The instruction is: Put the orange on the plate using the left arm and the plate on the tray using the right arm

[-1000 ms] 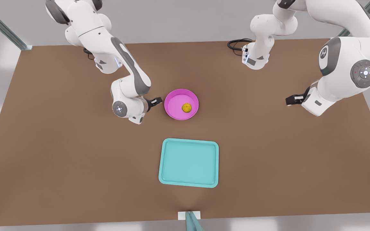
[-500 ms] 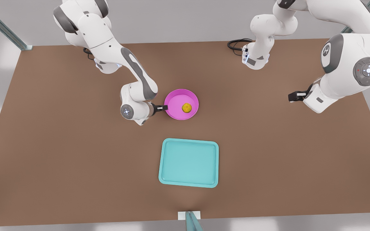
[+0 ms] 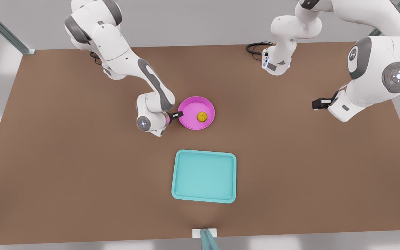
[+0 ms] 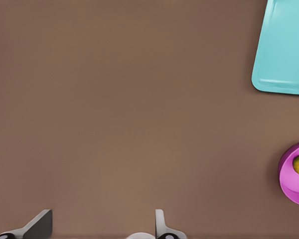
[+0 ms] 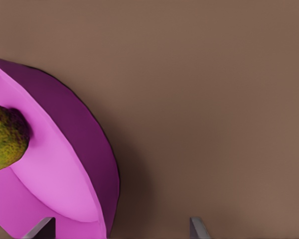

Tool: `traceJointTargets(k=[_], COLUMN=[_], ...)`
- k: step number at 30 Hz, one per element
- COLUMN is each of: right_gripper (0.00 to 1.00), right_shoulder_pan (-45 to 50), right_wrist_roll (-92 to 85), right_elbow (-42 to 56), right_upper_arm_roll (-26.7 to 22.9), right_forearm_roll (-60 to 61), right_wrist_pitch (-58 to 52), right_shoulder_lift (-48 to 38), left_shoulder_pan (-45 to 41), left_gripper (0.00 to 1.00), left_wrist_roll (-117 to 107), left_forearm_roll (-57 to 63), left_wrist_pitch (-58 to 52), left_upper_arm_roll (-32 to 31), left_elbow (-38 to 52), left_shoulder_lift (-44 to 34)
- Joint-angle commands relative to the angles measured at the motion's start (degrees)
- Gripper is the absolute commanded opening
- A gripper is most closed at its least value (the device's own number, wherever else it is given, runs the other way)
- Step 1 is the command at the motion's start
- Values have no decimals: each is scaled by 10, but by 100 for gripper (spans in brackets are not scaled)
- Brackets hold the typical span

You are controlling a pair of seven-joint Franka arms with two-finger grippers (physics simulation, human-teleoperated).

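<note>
A: Where is the orange (image 3: 202,116)?

B: Inside the pink plate (image 3: 189,111), resting towards the side away from the right tool (image 3: 177,114). The teal tray (image 3: 203,175) lies apart from the plate, on the side nearer the front camera.

A: And that right tool?

B: At the plate's rim, on the front view's left. The front view hides how its fingers stand. The right wrist view shows them spread wide, with the plate's rim between them and nothing gripped.

A: The left tool (image 3: 316,103)?

B: Well away from the plate, on the front view's right, waiting over bare tabletop (image 3: 82,156). Its wrist view shows the fingers apart and empty, with the plate and the tray far off and both cut by the frame.

A: Anything unclear?

B: Whether the right tool touches the rim.
</note>
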Motion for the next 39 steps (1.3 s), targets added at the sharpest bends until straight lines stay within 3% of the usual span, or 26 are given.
traceJointTargets(k=[1, 11, 13, 14, 15, 19, 28, 35, 39], right_gripper=[100, 100, 68, 56, 51, 51, 21, 21, 21], right_shoulder_pan=[0, 0, -1, -1, -1, -1, -1, -6, -13], right_wrist_roll=[-136, -136, -140, -141, -141, -144, -150, -173, -173], right_elbow=[2, 9, 11, 11, 11, 20, 28, 32, 95], right_upper_arm_roll=[1, 3, 3, 3, 3, 15, 23, 37, 35], right_forearm_roll=[11, 11, 12, 12, 12, 24, 36, 54, 78], right_wrist_pitch=[20, 19, 18, 18, 17, 13, 13, 12, -6], right_shoulder_lift=[5, 10, 12, 12, 12, 17, 24, 9, 16], left_shoulder_pan=[0, 0, 0, 0, 0, 1, 0, 0, 0], left_gripper=[100, 100, 100, 100, 100, 100, 100, 100, 100], left_wrist_roll=[12, 15, 15, 15, 15, 15, 14, 13, 13], left_forearm_roll=[0, -3, -3, -3, -3, -4, -4, -3, -3], left_wrist_pitch=[-1, -6, -5, -5, -5, -3, -5, -5, -9], left_upper_arm_roll=[3, 5, 4, 4, 4, 4, 4, 4, 4], left_elbow=[1, 7, 8, 8, 7, 7, 7, 7, 7], left_shoulder_lift=[-3, -2, -3, -3, -2, 1, -2, -2, -2])
